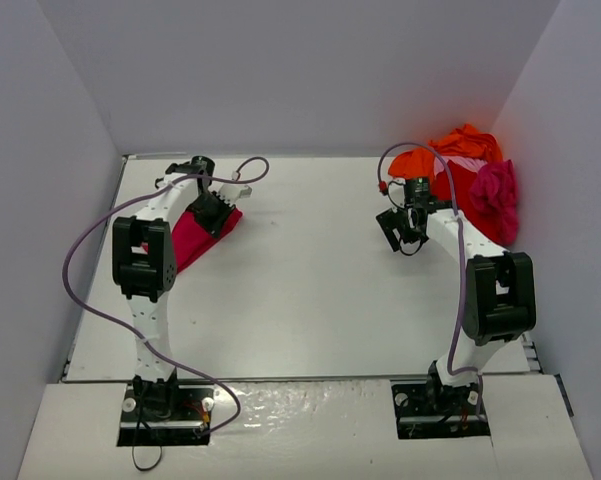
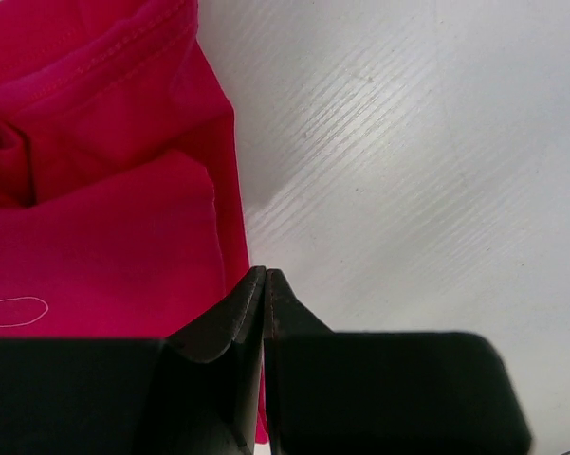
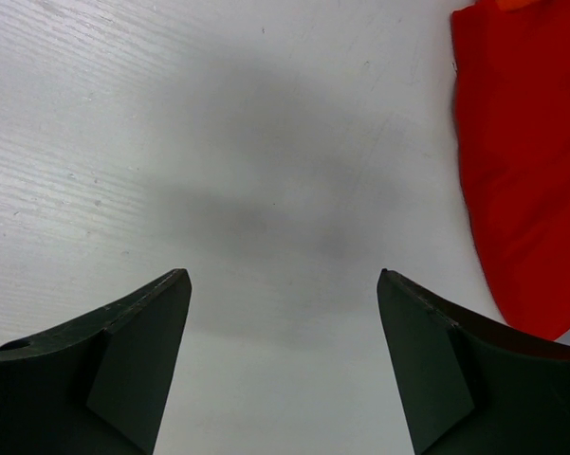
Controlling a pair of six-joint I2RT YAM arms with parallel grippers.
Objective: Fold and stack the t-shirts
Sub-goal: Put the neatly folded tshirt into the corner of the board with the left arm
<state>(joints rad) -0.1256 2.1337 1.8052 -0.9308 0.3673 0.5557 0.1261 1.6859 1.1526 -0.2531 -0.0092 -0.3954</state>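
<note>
A crimson pink-red t-shirt lies folded on the table's left side, partly under my left arm. My left gripper is at its right edge. In the left wrist view the fingers are shut, tips touching right at the shirt's edge, with no cloth visible between the tips. A pile at the back right holds an orange shirt, a red shirt and a magenta shirt. My right gripper is open and empty above bare table, left of the red shirt.
White walls close in the table on the left, back and right. The shirt pile leans against the right wall. A purple cable loops out from each arm.
</note>
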